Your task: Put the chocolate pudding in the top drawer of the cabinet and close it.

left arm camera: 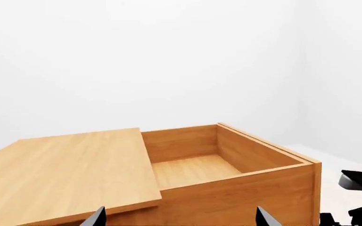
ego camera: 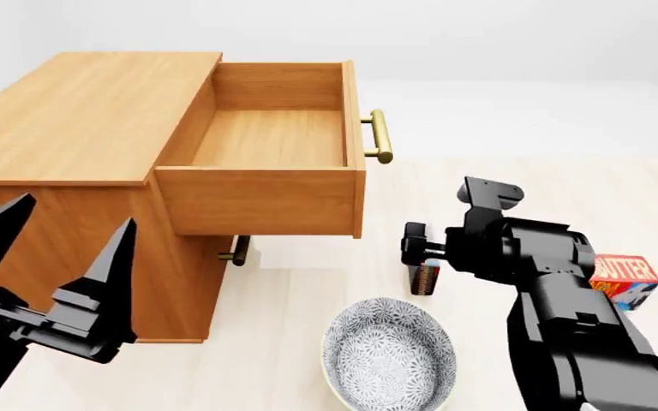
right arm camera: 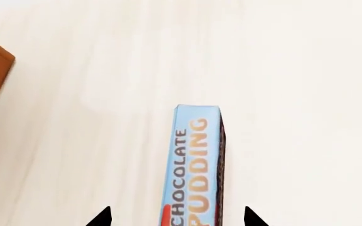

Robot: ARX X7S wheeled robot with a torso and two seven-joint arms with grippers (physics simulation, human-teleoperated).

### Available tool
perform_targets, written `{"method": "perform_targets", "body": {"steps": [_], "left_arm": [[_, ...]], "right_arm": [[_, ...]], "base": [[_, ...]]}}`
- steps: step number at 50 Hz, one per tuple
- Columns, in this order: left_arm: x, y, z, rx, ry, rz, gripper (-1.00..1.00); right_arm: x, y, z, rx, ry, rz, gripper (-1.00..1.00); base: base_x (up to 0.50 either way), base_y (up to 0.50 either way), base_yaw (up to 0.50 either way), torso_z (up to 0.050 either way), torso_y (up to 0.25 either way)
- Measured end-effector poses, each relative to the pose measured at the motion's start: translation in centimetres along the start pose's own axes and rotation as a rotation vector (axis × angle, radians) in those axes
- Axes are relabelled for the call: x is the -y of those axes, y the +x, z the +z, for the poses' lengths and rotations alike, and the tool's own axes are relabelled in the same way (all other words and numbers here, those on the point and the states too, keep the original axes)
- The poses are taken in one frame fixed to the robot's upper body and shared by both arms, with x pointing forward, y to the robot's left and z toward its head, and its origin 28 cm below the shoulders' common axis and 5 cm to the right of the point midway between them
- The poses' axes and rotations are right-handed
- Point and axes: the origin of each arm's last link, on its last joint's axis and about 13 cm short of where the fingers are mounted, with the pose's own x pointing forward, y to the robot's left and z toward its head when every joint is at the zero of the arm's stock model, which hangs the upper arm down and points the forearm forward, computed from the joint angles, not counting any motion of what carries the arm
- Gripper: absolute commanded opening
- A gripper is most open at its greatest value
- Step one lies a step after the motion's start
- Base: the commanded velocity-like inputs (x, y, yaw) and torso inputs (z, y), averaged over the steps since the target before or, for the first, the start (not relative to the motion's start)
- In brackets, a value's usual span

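Observation:
The chocolate pudding is a thin blue box standing on its edge on the floor; in the head view it shows just under my right arm. My right gripper is open, with one fingertip on each side of the box and a gap on both sides. The cabinet stands at the left with its top drawer pulled out and nothing inside; its brass handle faces right. The drawer also shows in the left wrist view. My left gripper is open and holds nothing, in front of the cabinet.
A patterned grey bowl sits on the floor near me, below the pudding. A red-orange butter box lies at the right behind my right arm. A lower drawer's brass handle sticks out under the open drawer.

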Motion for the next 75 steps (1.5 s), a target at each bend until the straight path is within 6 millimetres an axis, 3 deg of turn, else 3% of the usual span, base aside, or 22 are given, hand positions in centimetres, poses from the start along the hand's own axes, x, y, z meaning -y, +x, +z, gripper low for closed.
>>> {"method": "perform_targets", "body": {"steps": [27,65,75], "left_arm": [[-0.5,0.2,-0.5,0.025,0.051,0.073,1.0],[-0.8,0.5,-1.2,0.209,0.135,0.166,1.0],[-1.2,0.9,-1.2,0.18,0.096,0.202,1.0]], "right_arm": [[-0.2,0.8,-1.7,-0.048,-0.032,0.02,1.0],[0.0,1.1,-2.0,-0.038,-0.069,0.003,1.0],[-0.1,1.1,-1.9,-0.028,-0.059,0.011,1.0]], "base": [[0.0,0.0,0.0,0.0,0.0],[0.0,0.0,0.0,0.003,-0.004],[0.0,0.0,0.0,0.0,0.0]]}}
